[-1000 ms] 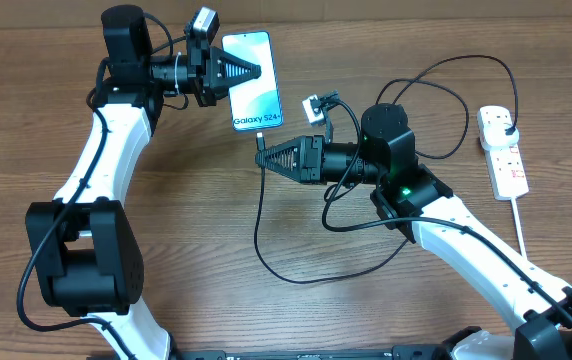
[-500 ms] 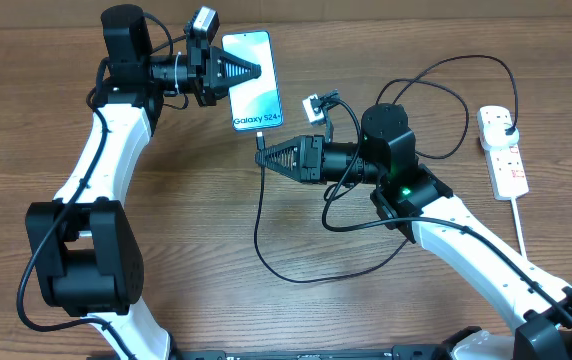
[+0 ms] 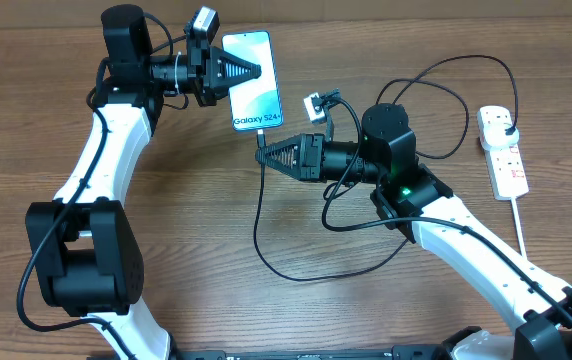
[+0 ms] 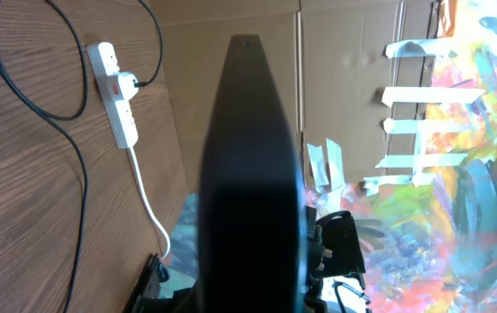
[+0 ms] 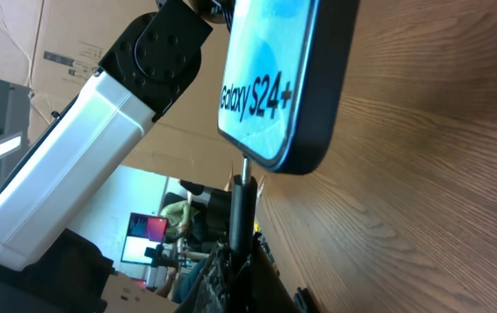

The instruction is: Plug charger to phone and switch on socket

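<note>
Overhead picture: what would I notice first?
The bright blue phone at the top middle, with the left gripper reaching over it. Just below, the right gripper holds the black charger at the phone's bottom edge. A white socket lies far right.

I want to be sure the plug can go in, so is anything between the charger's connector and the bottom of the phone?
Nothing visible is in the way. In the right wrist view the charger's connector tip comes right up to the bottom edge of the phone, with no object between them.
</note>
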You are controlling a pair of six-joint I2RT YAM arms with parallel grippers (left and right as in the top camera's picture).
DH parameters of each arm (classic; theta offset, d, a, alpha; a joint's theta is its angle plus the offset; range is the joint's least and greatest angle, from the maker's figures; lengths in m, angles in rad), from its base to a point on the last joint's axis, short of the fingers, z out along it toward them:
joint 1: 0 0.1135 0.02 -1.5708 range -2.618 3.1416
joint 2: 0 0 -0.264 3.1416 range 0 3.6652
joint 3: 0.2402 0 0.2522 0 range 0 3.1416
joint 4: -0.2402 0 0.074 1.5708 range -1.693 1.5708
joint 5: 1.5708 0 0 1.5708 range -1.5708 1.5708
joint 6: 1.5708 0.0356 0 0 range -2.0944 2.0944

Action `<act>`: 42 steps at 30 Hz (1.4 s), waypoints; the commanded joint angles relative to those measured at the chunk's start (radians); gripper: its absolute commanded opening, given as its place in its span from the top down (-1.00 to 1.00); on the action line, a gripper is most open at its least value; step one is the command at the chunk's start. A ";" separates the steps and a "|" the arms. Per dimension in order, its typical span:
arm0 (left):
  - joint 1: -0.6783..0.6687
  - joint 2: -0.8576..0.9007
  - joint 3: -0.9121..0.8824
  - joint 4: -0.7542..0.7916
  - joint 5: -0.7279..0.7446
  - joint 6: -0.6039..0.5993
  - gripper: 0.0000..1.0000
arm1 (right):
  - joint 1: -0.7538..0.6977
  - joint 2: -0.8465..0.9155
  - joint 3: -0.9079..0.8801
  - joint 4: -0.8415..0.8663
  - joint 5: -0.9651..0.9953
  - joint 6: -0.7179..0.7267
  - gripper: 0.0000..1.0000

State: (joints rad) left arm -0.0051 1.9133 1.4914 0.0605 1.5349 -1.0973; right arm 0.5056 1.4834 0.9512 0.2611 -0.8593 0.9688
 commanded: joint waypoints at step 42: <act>0.000 -0.016 0.011 0.008 0.045 0.012 0.91 | -0.035 0.071 -0.034 0.253 -0.189 0.111 0.92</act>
State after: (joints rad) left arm -0.0048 1.9133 1.4914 0.0612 1.5421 -1.0935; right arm 0.4828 1.5536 0.9413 0.5110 -1.0317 1.1137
